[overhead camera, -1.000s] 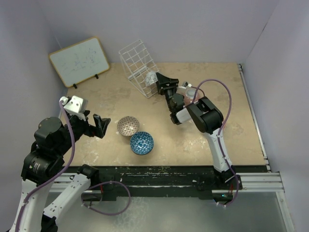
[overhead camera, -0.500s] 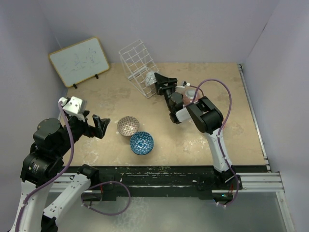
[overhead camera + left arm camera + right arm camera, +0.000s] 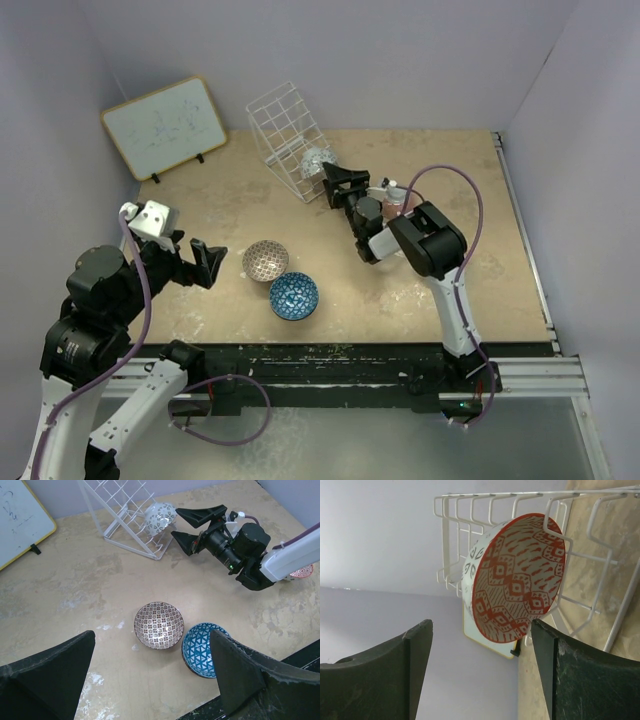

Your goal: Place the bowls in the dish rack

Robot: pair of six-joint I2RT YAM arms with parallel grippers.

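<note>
- A wood-framed whiteboard (image 3: 165, 127) leaned on the back wall at the far left.
- The left end effector (image 3: 207, 263) hung over the left side of the tabletop (image 3: 480, 250). Its jaws were wide apart and held nothing.
- A brown bowl (image 3: 265, 260) with tiny red and white tiles inside sat on the tabletop, just to the right of that end effector and not touching it. It stood right way up.
- A blue bowl (image 3: 293, 296) with a white web pattern sat just beside the brown bowl, a bit nearer the arms. It stood right way up too.
- The dish rack (image 3: 285, 135) stood at the back, near the middle. It was made of thin white wire in a grid of squares, and its tall side leaned back at a slant.
- An orange bowl (image 3: 517, 577) stood on its edge in the low right corner of the dish rack, tipped against the wires. It was white outside with orange diamonds inside, and its open side faced right.
- The right end effector (image 3: 330, 182) pointed at that bowl from the right, just beside the dish rack. Its jaws were apart and gripped nothing, with the bowl in front of its tips.
- A bit of a pink bowl (image 3: 302, 572) peeked out behind the right arm.
</note>
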